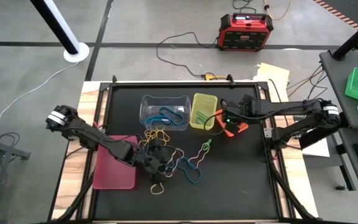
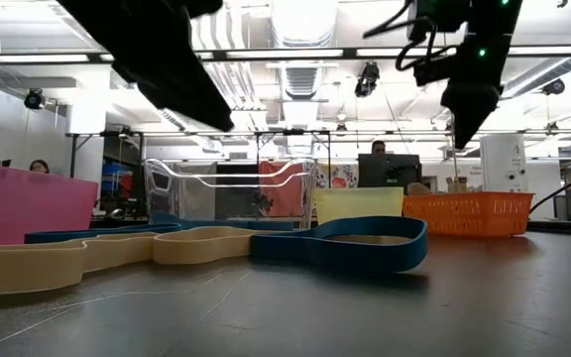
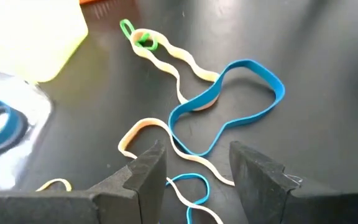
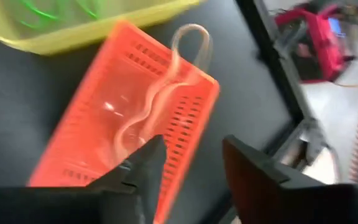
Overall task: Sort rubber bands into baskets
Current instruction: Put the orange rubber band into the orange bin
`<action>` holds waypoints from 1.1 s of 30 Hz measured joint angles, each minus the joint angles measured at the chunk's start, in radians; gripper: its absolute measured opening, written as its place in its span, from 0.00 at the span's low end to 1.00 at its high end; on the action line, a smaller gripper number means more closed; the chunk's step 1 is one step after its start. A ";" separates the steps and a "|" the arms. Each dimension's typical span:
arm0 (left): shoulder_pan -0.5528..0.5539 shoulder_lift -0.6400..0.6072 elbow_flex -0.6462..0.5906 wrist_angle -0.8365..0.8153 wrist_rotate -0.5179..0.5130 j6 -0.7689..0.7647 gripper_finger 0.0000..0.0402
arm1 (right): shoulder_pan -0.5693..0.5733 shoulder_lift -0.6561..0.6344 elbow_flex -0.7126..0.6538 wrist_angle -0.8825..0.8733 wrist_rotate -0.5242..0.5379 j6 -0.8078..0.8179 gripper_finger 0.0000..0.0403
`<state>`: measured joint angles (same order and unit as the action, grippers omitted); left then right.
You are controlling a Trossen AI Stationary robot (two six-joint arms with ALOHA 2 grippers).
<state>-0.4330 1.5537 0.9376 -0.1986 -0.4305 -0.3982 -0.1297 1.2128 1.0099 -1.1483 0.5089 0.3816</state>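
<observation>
Sorting partly done, by the look of things, with more lying loose than put away. Working over a black table [image 1: 241,180] filling the middle of the high view. Leaving the pink tray [image 1: 114,171] at the lower left with nothing showing on it. Holding a few blue loops in the clear tub [image 1: 165,112] at upper centre, and thin green ones in the yellow-green bin [image 1: 202,111] just right of it. Keeping the orange bin [image 4: 123,124] further right, mostly hidden under the arm in the high view; carrying one pale tan band [image 4: 160,93] inside it, one end draping over the rim, in the right wrist view. Hovering the right gripper [image 4: 191,152] above that bin with fingers apart and nothing between them, so probably finishing a drop. Reaching the left gripper [image 3: 194,155] low over the loose rubber bands [image 1: 173,155] at centre, fingers spread and gripping nothing, straddling a tan strand beside a blue band [image 3: 229,102]. Waiting for pickup in that tangle: several tan, blue and yellow loops, plus a small green band [image 3: 143,41] knotted at the end of a tan one. Judging the remaining work as most of the pile, and the tangled pieces as needing separating before going into different baskets.
</observation>
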 joint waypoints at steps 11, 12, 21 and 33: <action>-0.054 -0.092 -0.011 -0.073 -0.082 0.020 0.39 | 0.209 0.036 -0.088 0.588 -0.412 -0.256 0.51; -0.060 -0.100 -0.011 -0.078 -0.086 0.020 0.39 | 0.237 0.063 -0.093 0.635 -0.412 -0.279 0.50; -0.083 -0.146 -0.011 -0.119 -0.112 0.024 0.39 | 0.319 0.355 -0.029 0.734 -0.412 -0.355 0.48; -0.084 -0.155 -0.011 -0.119 -0.128 0.044 0.39 | 0.299 0.570 0.079 0.735 -0.412 -0.426 0.36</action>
<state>-0.5167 1.3991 0.9264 -0.3180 -0.5587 -0.3538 0.1696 1.7832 1.0892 -0.4129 0.0967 -0.0439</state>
